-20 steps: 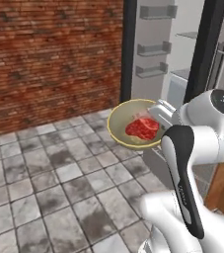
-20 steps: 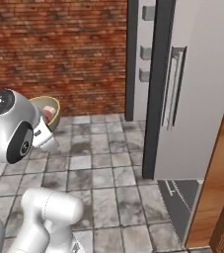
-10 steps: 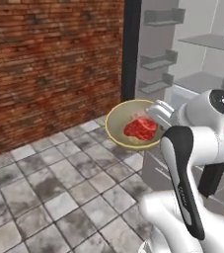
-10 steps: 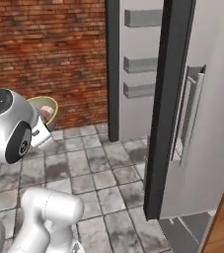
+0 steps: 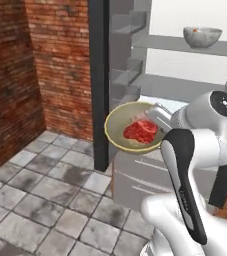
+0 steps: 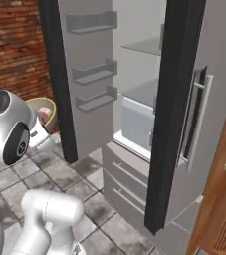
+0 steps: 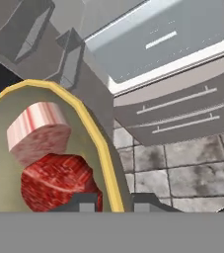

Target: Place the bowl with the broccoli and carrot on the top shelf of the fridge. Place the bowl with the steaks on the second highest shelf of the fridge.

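Note:
My gripper (image 7: 112, 201) is shut on the yellow rim of the bowl (image 7: 106, 148) that holds the steaks (image 7: 54, 180), one dark red and one pink. In the left base view the same bowl (image 5: 116, 134) hangs in front of the open fridge (image 5: 135, 20), about level with the second highest shelf (image 5: 180, 86), and the gripper (image 5: 156, 116) grips its right rim. A grey bowl (image 5: 202, 36) stands on the top shelf (image 5: 170, 44); an orange bit, likely the carrot, shows at its rim, but no broccoli can be seen. The right base view shows the held bowl (image 6: 46, 110) partly behind my arm.
The open left fridge door (image 6: 59, 89) with its grey bins (image 6: 92, 74) stands beside the bowl. The right door (image 6: 176, 109) with its silver handle (image 6: 200, 119) juts forward. Grey drawers (image 7: 182, 116) sit below the shelves. A brick wall (image 5: 15, 75) is on the left, and grey floor tiles lie below.
The whole picture has shifted: the base has come closer to the fridge and turned to face its open interior. The bowl with the steaks stays held in the gripper.

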